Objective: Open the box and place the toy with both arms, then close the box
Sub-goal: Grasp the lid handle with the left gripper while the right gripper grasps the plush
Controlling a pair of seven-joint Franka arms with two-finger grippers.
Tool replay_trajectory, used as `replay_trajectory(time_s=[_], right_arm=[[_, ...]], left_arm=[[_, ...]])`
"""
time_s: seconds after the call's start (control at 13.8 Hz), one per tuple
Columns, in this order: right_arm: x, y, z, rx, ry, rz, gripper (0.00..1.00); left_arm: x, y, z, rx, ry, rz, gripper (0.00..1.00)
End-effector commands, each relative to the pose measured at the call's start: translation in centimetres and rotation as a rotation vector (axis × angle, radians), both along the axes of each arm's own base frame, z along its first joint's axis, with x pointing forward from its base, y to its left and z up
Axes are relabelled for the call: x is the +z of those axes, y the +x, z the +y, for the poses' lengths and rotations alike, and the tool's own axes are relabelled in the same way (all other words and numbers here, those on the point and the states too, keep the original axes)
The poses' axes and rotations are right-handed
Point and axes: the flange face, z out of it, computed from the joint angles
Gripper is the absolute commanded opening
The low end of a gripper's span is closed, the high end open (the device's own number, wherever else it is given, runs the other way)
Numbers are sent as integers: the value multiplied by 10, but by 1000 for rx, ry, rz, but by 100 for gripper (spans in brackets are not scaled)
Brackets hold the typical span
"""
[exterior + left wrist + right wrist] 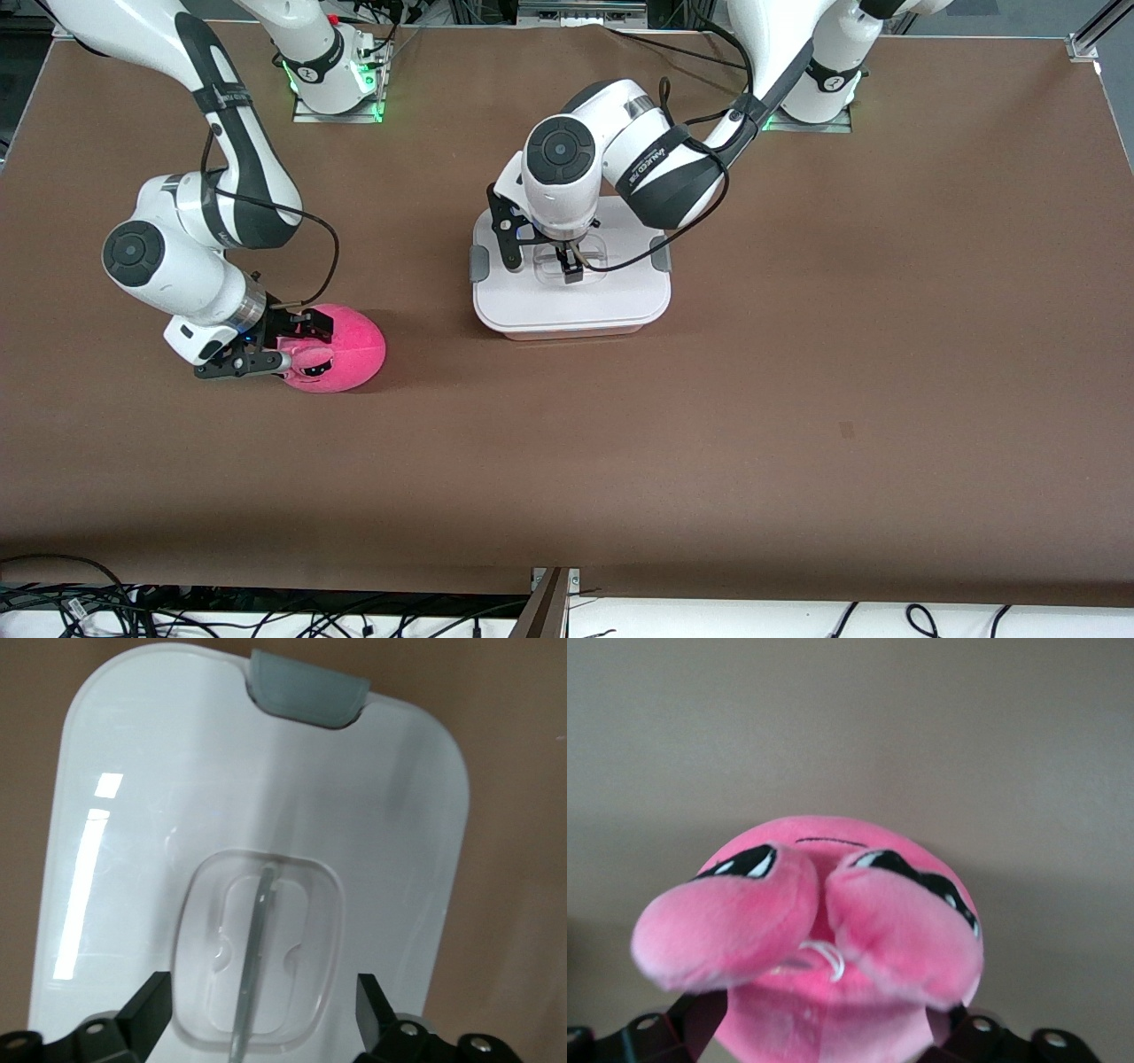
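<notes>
Early going here: the box (571, 301) sits in the middle of the bench (797, 399) with its white lid (611, 297) on, both grey clips (479, 263) apparently down against the sides. Nothing opened yet.

The left gripper (567, 261) is down over the lid's clear centre handle (257, 948). In the left wrist view its fingers (146, 1010) stand spread, one on each side of the recess, with the handle's thin bar between them and not pinched. My read: it's lining up to grab that handle.

Over toward the right arm's end of the bench, the toy (341, 347) rests on the surface, nearer to the front camera than the box and well apart from it. The right gripper (283, 346) is right at it, fingers (700, 1028) spread along both flanks of the plush. Whether they're squeezing it I can't say, but the toy doesn't look lifted.

So, by my judgement: both arms are at their targets, and everything else is left. Lid off, toy across and in, lid back on.
</notes>
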Motion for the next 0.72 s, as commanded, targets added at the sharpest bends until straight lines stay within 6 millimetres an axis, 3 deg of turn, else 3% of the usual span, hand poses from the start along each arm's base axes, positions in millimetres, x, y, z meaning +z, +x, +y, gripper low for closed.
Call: replay_trajectory(time_s=[0.0,0.07,0.14,0.22,0.36,0.43,0.65], right_arm=[[-14,-1,2,17,6,-2,50],[-15,-2,5,18,8,5,21],[-17,-3,6,12,9,10,0],[-18,-3,6,9,8,13,0],[-13,-2,7,9,9,9,0],[-8,0,7,23,10,2,0],[18,5,13,73,6,5,0]], left_arm=[[-10,-1,-1,-52,48,-38,71],[-17,-4,-4,-60,56,-33,63],[-22,-5,-3,-60,56,-32,63],[-24,-5,-4,-60,52,-35,52],[-19,-5,-3,-59,49,-37,11],[-17,-3,-1,-55,48,-36,1],[-7,-8,-4,-62,40,-40,0]])
